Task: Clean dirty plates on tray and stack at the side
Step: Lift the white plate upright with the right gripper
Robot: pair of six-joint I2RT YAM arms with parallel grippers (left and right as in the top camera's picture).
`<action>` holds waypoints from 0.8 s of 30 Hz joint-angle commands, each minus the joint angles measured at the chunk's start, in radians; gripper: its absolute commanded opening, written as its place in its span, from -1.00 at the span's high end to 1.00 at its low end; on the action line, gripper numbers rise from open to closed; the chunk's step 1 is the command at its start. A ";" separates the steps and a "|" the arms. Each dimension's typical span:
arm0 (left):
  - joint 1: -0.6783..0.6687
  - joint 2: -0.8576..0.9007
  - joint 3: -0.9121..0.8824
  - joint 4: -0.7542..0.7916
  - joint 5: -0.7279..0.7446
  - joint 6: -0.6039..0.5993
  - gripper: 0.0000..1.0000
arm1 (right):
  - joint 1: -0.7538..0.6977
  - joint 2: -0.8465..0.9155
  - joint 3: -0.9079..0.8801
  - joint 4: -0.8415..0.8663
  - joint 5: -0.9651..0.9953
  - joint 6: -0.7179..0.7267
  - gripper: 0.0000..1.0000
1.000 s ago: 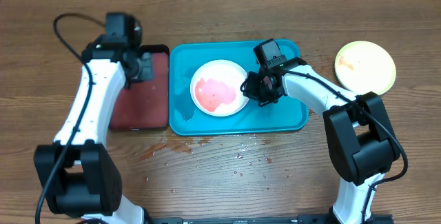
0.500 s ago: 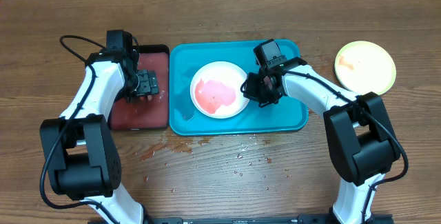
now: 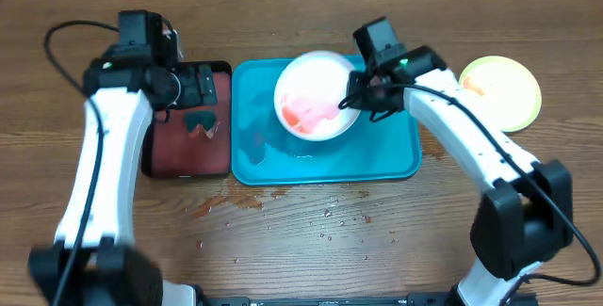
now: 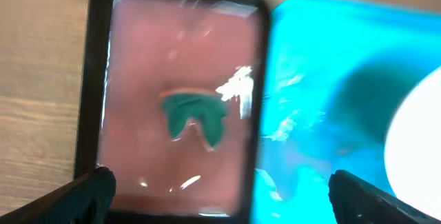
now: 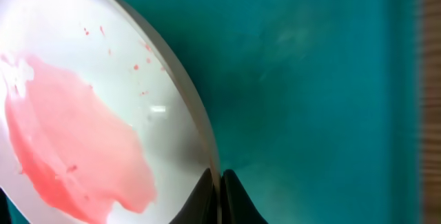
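My right gripper is shut on the right rim of the white plate, which hangs tilted above the turquoise tray. In the right wrist view the fingertips pinch the rim of the white plate, and red sauce is smeared across it. A lime green plate with faint red marks lies on the table to the right. My left gripper hovers open over the black tray. Nothing is between its fingers.
A small dark green piece lies in the reddish liquid of the black tray, also seen as the green piece in the left wrist view. Red drips spot the table in front of the tray.
My left gripper opened over the black tray, left the green piece in the liquid and rose. My right gripper lifted the white plate off the turquoise tray, up and toward the back.
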 commanded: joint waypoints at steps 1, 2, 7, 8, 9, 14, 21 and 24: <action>-0.006 -0.126 0.029 -0.012 0.102 0.004 -1.00 | 0.006 -0.044 0.082 -0.047 0.192 -0.027 0.92; -0.006 -0.156 0.029 -0.017 0.111 0.004 -1.00 | 0.008 -0.045 0.100 -0.066 0.225 -0.027 0.92; -0.006 -0.272 0.029 -0.050 0.114 0.005 -1.00 | 0.041 -0.045 0.154 -0.116 0.406 -0.047 0.92; -0.006 -0.289 0.029 -0.054 0.114 0.005 -1.00 | 0.055 -0.045 0.158 -0.118 0.454 -0.047 0.92; -0.006 -0.302 0.029 -0.058 0.114 0.005 -1.00 | 0.072 -0.045 0.160 -0.119 0.506 -0.047 0.92; -0.006 -0.330 0.029 -0.088 0.114 0.005 -1.00 | 0.187 -0.045 0.160 -0.097 0.747 -0.081 0.92; -0.006 -0.330 0.028 -0.106 0.115 0.009 -0.99 | 0.309 -0.045 0.160 -0.048 1.023 -0.102 0.92; -0.006 -0.330 0.028 -0.106 0.114 0.024 -1.00 | 0.338 -0.045 0.160 -0.037 1.106 -0.102 0.92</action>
